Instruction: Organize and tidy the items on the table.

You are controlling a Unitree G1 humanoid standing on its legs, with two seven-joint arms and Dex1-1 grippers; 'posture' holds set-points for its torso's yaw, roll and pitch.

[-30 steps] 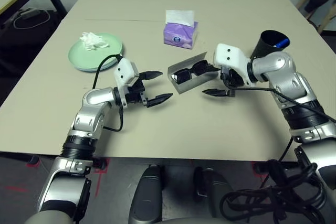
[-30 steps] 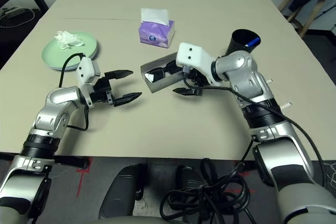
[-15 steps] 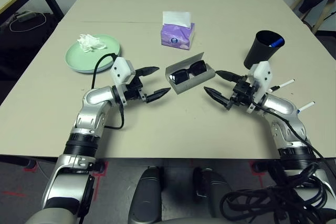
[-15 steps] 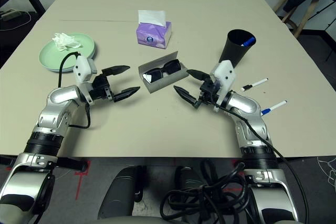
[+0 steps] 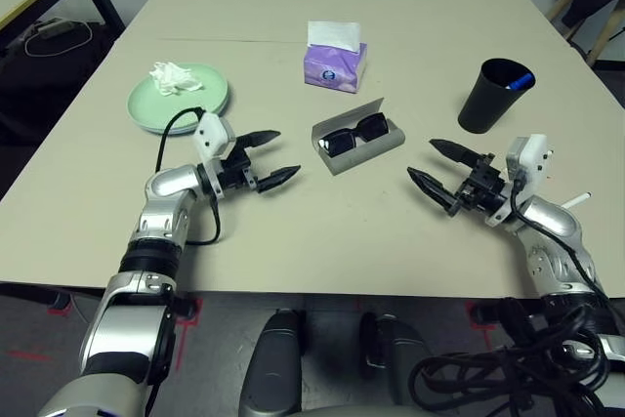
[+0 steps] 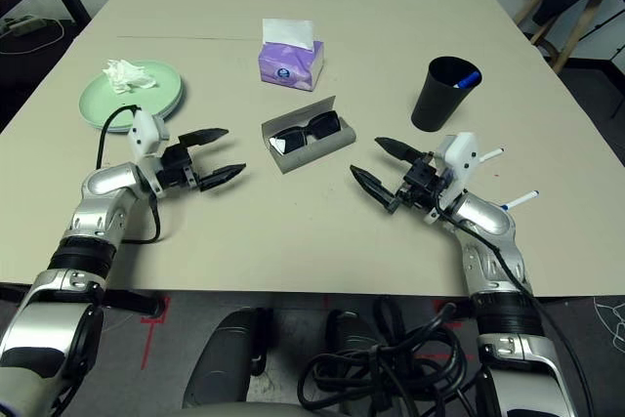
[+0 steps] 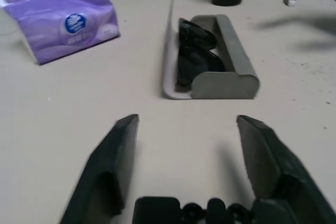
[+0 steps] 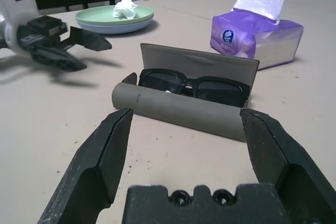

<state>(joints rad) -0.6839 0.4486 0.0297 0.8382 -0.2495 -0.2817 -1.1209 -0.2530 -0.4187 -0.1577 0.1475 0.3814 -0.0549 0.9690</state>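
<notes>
I have both grippers low over the near part of the table (image 5: 322, 241), facing each other. My left gripper (image 5: 266, 155) is on the near left, fingers spread with nothing between them, aimed right toward the glasses case (image 5: 359, 146). My right gripper (image 5: 436, 167) is on the near right, fingers spread wide and empty, aimed left at the same case. The grey case lies open between them, a little farther out, with the black sunglasses (image 5: 354, 133) resting inside. Two pens (image 6: 488, 152) lie on the table just right of my right wrist. Farther back stands the black cup (image 5: 494, 96) with a blue-tipped item in it. On the far left sit the stacked plates (image 5: 178, 98), pale green on top, with the crumpled tissue (image 5: 172, 75) on them. Beyond the case stands a purple tissue pack (image 5: 335, 63).
</notes>
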